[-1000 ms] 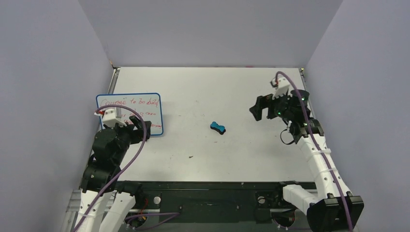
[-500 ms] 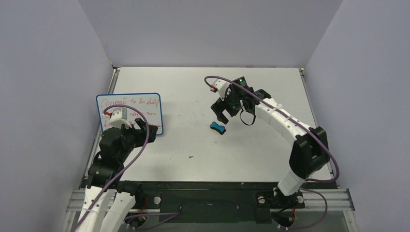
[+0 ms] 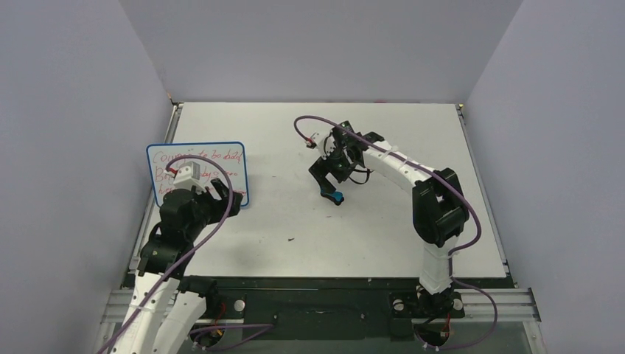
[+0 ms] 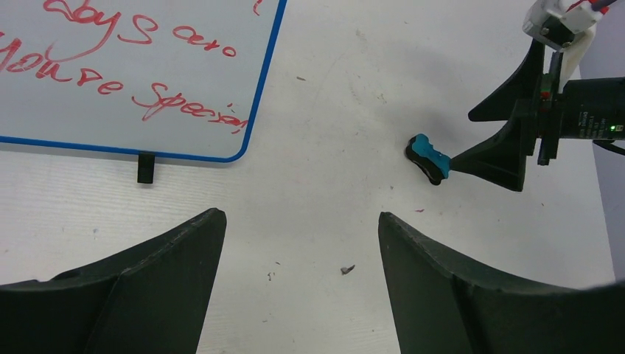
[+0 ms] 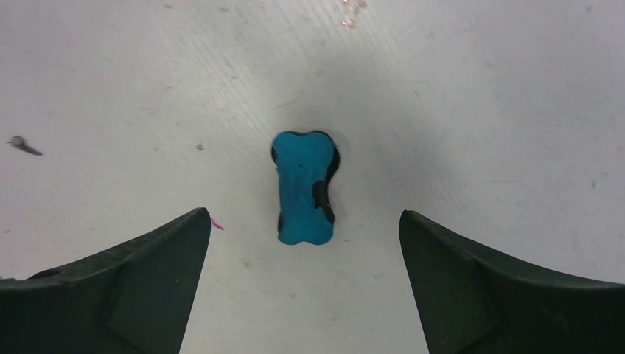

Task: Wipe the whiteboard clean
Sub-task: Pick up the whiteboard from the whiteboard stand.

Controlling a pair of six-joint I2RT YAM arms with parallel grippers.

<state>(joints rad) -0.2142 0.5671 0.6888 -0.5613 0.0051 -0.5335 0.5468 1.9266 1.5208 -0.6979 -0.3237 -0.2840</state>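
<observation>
Whiteboard (image 3: 232, 173) lies flat at the left side of the table (image 3: 383, 243), its blue rim unbroken and red handwriting covering its face, so none of the erasing is done. Well apart from it, near the middle of the table, sits the small blue-and-black eraser (image 5: 302, 188).

The right gripper (image 3: 329, 184) hangs over that eraser with its claw spread wide, one finger on each side of the narrow waist, nothing clamped. From the left wrist view one fingertip looks just beside the eraser; whether it touches I cannot tell. The left gripper (image 4: 301, 217) is likewise wide apart and empty, hovering off the board's near right corner.

The pickup looks like the step in hand, and the risks follow from it. The eraser is small and the table smooth: if one finger lands first it may shove the piece sideways or spin it out of line. A pinch taken too high could squirt it free. Later, the board itself may slide under rubbing unless the left arm pins it.
</observation>
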